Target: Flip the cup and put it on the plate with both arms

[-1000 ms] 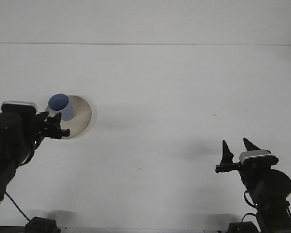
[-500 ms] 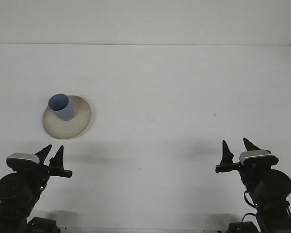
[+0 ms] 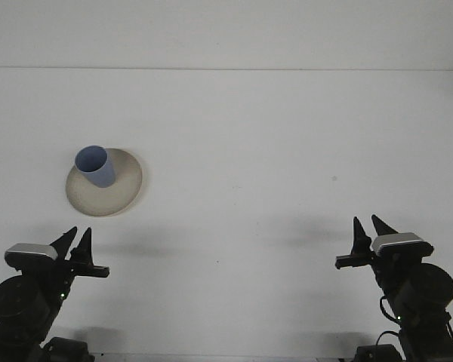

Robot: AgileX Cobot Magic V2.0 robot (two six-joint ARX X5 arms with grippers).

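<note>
Jaws on both arms stand parted and empty near the white tabletop (image 3: 272, 136)'s front corners. Toward the left edge, the beige plate (image 3: 115, 196) carries the blue cup (image 3: 95, 167), mouth up; the task looks done.

only the cup (image 3: 95, 166) on its plate (image 3: 121, 194) interrupts the white table (image 3: 272, 151), bare everywhere else.

Left pincer (image 3: 75, 239) and right pincer (image 3: 369, 228) point up, fingers parted.
</note>
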